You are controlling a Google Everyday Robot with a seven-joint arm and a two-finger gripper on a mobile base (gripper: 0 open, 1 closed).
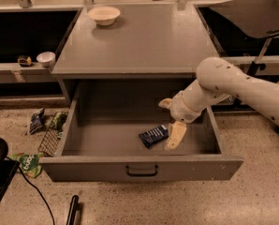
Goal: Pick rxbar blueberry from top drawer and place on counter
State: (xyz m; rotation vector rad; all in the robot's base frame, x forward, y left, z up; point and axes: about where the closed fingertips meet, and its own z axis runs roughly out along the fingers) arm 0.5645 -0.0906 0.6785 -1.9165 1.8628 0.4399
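rxbar blueberry [153, 135] in top drawer [92, 168], just beside spread fingers [177, 135]

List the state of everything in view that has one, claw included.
top drawer: pulled open.
rxbar blueberry: lying flat on the drawer floor, not gripped.
claw: open, down inside the drawer, just right of the bar.
bowl: upright on the counter.

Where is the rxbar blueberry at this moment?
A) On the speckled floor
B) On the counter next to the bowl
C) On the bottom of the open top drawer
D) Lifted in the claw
C: the rxbar blueberry lies flat on the bottom of the open top drawer. The claw is inside the drawer just beside it, open and not holding it.
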